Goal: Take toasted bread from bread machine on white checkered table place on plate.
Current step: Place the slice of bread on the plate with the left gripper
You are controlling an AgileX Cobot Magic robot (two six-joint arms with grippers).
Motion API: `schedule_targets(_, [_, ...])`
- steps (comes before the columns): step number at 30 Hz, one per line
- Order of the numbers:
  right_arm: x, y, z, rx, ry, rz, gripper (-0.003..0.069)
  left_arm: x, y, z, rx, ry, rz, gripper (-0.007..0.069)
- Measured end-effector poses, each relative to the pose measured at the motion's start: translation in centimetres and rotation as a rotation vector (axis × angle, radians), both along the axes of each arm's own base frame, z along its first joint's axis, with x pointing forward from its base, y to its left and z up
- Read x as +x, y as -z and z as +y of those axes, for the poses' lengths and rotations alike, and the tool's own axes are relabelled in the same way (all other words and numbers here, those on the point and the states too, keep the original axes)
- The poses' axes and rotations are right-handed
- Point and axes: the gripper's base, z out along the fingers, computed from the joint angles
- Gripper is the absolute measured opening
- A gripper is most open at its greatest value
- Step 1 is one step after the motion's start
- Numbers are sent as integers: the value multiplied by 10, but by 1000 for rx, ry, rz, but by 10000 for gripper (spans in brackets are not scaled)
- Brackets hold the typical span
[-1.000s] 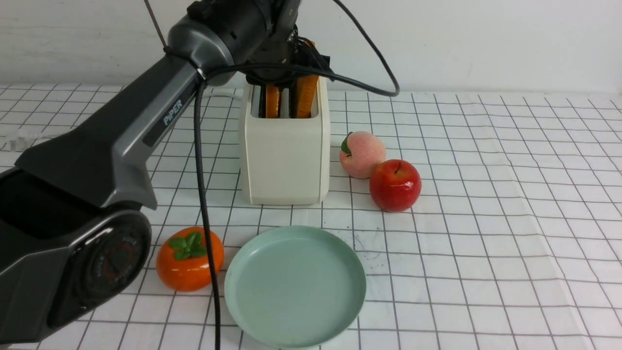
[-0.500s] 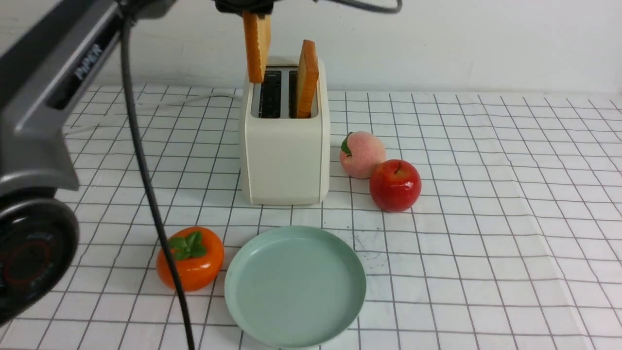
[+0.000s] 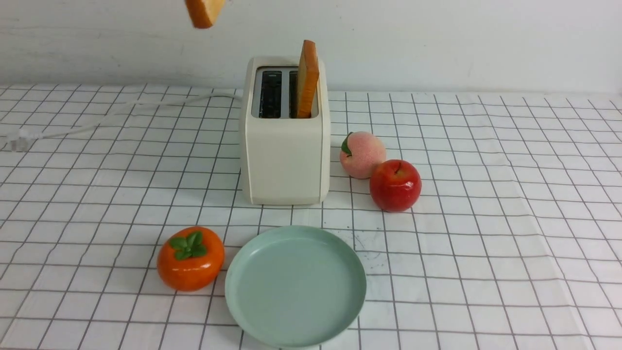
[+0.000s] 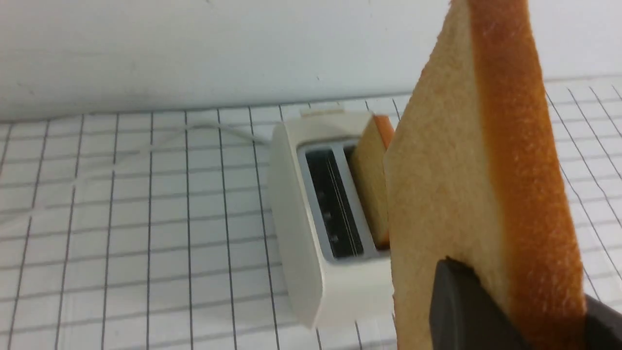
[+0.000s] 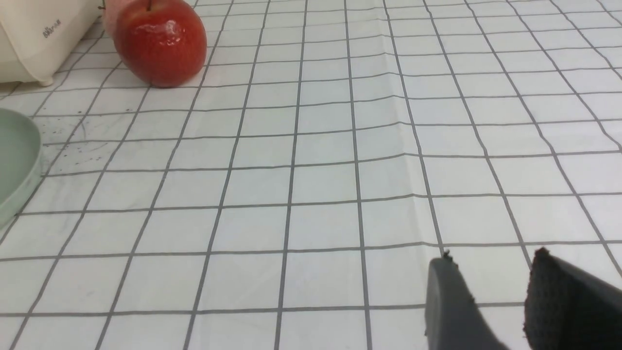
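Toasted bread (image 3: 308, 78) two slices, one plate (image 3: 295, 287)

1. Left gripper (image 4: 527, 291) — only the tips of its jaws show in the left wrist view, both matte black.
2. One jaw is a broad slab with a rounded corner and a plain, smooth face; the other shows only as a dark sliver.
3. Right gripper (image 5: 491, 260) — two dark jaws in the right wrist view, charcoal grey, not deep black.
4. One of them is smooth, tapering to a rounded, slightly ragged tip.
5. The other is blunter and carries a finely dimpled pad.
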Motion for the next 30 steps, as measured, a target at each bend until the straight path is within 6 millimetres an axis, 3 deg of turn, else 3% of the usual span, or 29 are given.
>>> schedule_targets(2, [0, 0, 0, 0, 0, 0, 240, -30, 16, 11, -9, 31, 78, 101])
schedule_targets(4, [0, 0, 0, 0, 0, 0, 240, -52, 46, 17, -26, 61, 151, 101])
schedule_targets(7, [0, 0, 0, 0, 0, 0, 240, -69, 93, 17, -92, 101, 214, 101])
schedule_targets(10, [0, 0, 0, 0, 0, 0, 240, -76, 158, 13, -151, 120, 307, 101])
schedule_targets(12, [0, 0, 0, 0, 0, 0, 240, -76, 176, 10, -179, 133, 319, 101])
schedule_targets(13, [0, 0, 0, 0, 0, 0, 240, -76, 202, 6, -207, 148, 339, 101])
schedule_targets(15, [0, 0, 0, 0, 0, 0, 240, -75, 226, 2, -239, 170, 356, 101])
schedule_targets(21, [0, 0, 0, 0, 0, 0, 240, -56, 263, -21, -281, 281, 428, 101])
schedule_targets(25, [0, 0, 0, 0, 0, 0, 240, -42, 278, -32, -303, 328, 405, 101])
schedule_targets(30, [0, 0, 0, 0, 0, 0, 240, -21, 296, -30, -352, 320, 403, 101])
